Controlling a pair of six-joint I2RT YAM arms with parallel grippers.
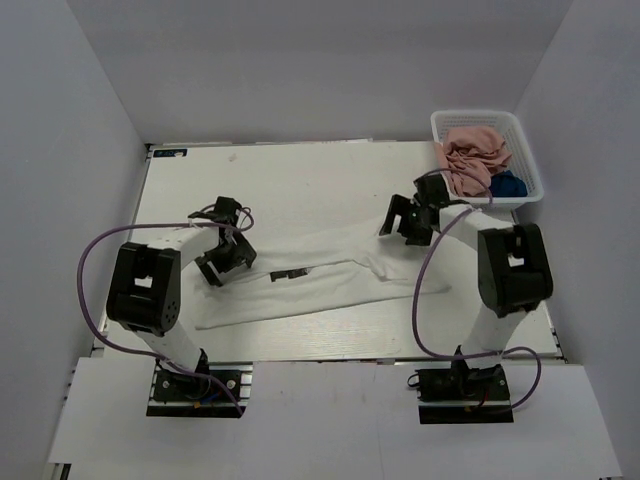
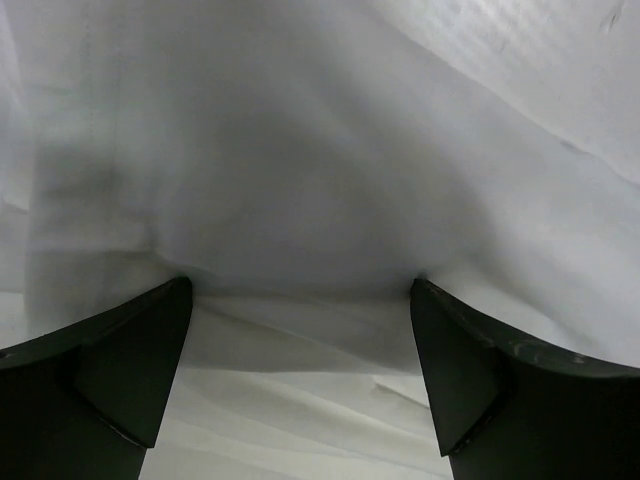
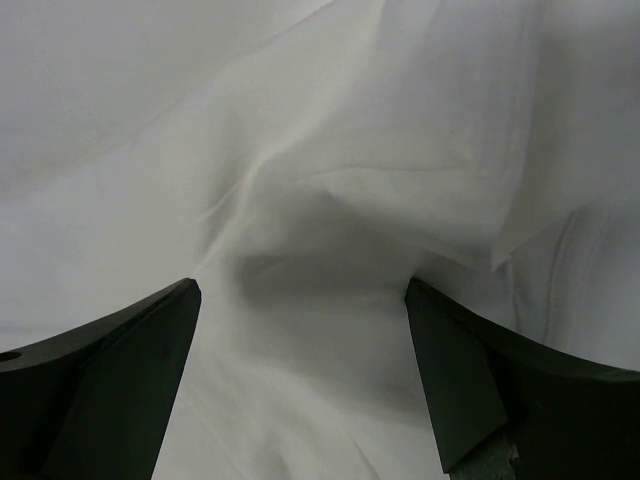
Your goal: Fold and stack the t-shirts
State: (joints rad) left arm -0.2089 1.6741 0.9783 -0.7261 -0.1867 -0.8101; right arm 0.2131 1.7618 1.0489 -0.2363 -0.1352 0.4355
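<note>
The white cloth t-shirt [image 1: 320, 282] with a small black print lies in a long band near the white plastic lattice basket [image 1: 437, 122] holding the dusty pink t-shirt [image 1: 472, 155] and navy blue t-shirt [image 1: 508, 185]; the right gripper [image 1: 405, 224] over its basket-side end and the left gripper [image 1: 226, 262] over its far end both gape wide, empty.

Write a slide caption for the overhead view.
Left hand and right hand, both open, over the ends of a white t-shirt; pink t-shirt and navy t-shirt in the basket.
</note>
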